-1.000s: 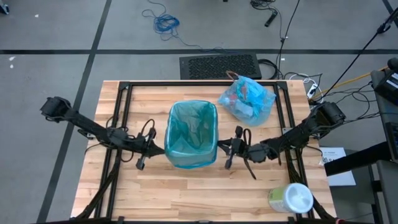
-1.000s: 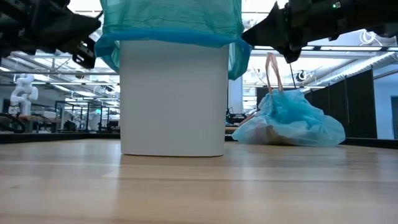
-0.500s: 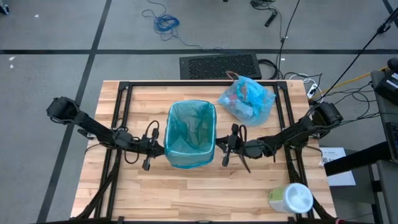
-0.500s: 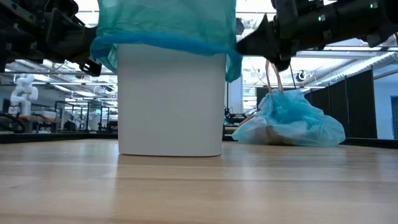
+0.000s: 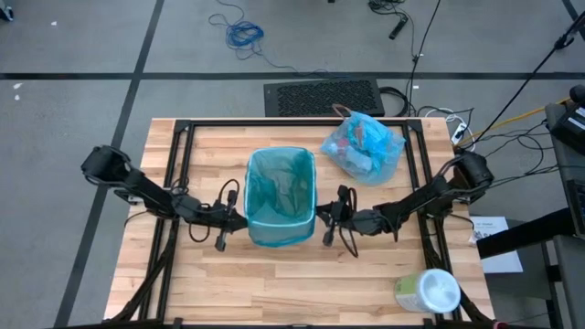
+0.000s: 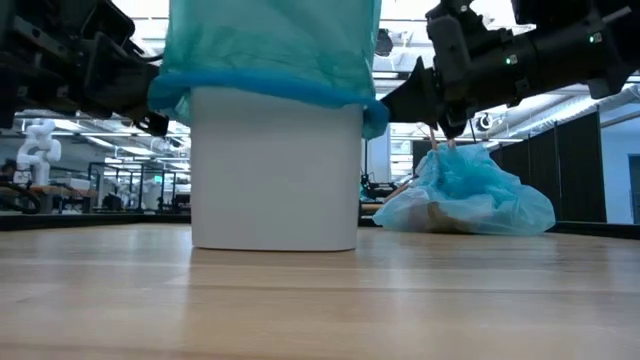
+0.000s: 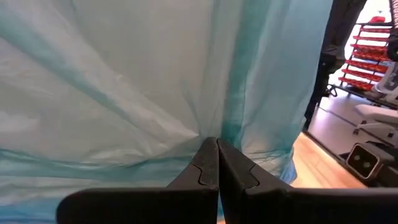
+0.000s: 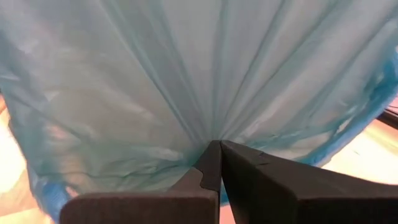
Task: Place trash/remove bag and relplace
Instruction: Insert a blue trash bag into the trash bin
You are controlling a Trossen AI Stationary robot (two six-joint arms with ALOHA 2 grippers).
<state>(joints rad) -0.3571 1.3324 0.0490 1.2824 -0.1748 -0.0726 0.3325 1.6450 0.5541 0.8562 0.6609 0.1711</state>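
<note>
A white bin [image 6: 275, 170] stands upright mid-table, lined with a teal-green plastic bag [image 5: 281, 196] whose top is folded out over the rim and hangs down the outer walls [image 6: 265, 50]. My left gripper [image 5: 239, 217] is shut on this overhang at the bin's left side. My right gripper [image 5: 320, 219] is shut on it at the bin's right side. The light-blue bag [image 5: 364, 146], filled and bunched, lies on the table at the far right, and also shows in the low view [image 6: 465, 195]. My left gripper pinches the teal-green bag's overhang [image 7: 208, 127] between its two shut fingers, coming level from the table's left. The plastic creases fan out from the fingertips, drawn taut. My right gripper pinches the overhang on the opposite side [image 8: 214, 134], coming level from the table's right. Taut folds radiate from its fingertips.
A white-and-green wipes tub [image 5: 428, 292] stands at the near right corner. A black frame [image 5: 183, 146] runs along the table's far and side edges. Bare wood lies in front of the bin [image 6: 320, 300].
Both grippers have gone down beside the bin, staying shut on the teal-green bag. The bag's hem has been drawn lower down the bin's outer walls on both sides. The bin and the light-blue bag have stayed in place.
</note>
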